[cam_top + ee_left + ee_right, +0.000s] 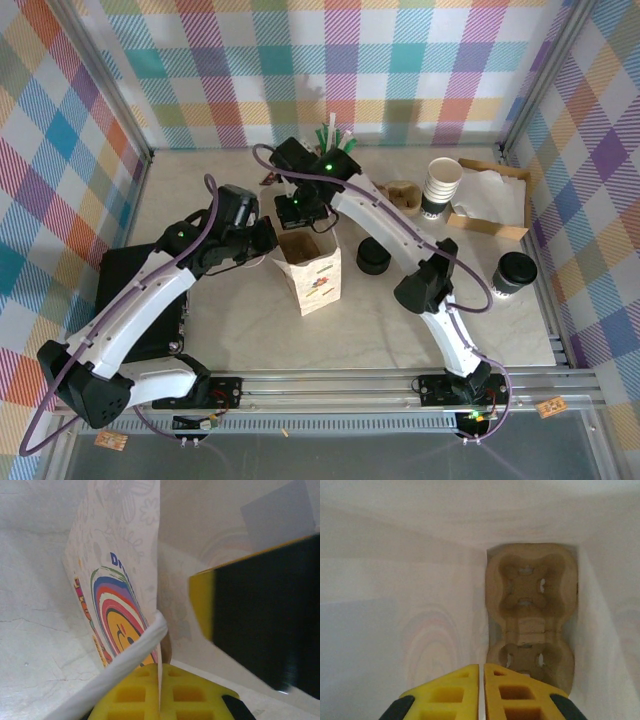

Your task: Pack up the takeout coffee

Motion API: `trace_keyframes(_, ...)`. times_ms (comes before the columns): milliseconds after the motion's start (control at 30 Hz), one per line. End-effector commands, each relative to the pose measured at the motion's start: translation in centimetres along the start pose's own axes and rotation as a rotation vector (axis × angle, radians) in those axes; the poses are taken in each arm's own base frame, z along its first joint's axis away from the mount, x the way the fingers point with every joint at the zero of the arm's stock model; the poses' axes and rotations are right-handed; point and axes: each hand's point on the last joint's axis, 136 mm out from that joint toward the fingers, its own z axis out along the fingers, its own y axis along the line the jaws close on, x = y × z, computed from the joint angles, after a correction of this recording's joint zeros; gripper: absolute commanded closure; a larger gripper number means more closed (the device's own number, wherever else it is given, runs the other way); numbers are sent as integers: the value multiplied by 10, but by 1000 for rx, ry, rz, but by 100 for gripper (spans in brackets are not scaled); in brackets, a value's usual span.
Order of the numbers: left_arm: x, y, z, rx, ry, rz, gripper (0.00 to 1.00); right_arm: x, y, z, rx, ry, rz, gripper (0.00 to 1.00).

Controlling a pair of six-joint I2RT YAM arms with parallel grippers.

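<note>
The takeout coffee (515, 272), a white cup with a black band and black lid, stands upright at the table's right edge, far from both grippers. A printed paper bag (315, 275) stands open mid-table. My left gripper (262, 243) is shut on the bag's left wall (115, 580), the thin paper pinched between its yellow fingers (135, 695), beside the white handle (125, 665). My right gripper (300, 210) hangs in the bag's mouth, shut and holding nothing (481, 680). A brown pulp cup carrier (532, 615) lies at the bag's bottom.
A stack of lidless white cups (441, 187) and a cardboard box (490, 205) sit at the back right. A squat black lid stack (374, 256) stands just right of the bag. A holder with stirrers (330, 135) is at the back. A black mat (130, 300) lies left.
</note>
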Motion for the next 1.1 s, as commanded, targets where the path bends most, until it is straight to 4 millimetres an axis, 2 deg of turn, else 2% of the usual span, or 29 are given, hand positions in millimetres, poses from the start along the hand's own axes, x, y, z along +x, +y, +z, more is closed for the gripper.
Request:
trace_keyframes(0,5,1,3,6,3,-21,100,9,12,17,-45,60,-8,90)
trace_keyframes(167,5,4,2,0,-2,-27,100,21,10,45,-40,132,-28,93)
trace_keyframes(500,8,15,1,-24,-7,-54,100,46,10,83,-55,217,-85,97)
trace_keyframes(833,10,13,2,-9,8,-51,100,46,10,117,-75,198,-93,96)
trace_keyframes(1067,8,9,-2,-4,9,-47,100,55,0,143,-52,222,-100,97)
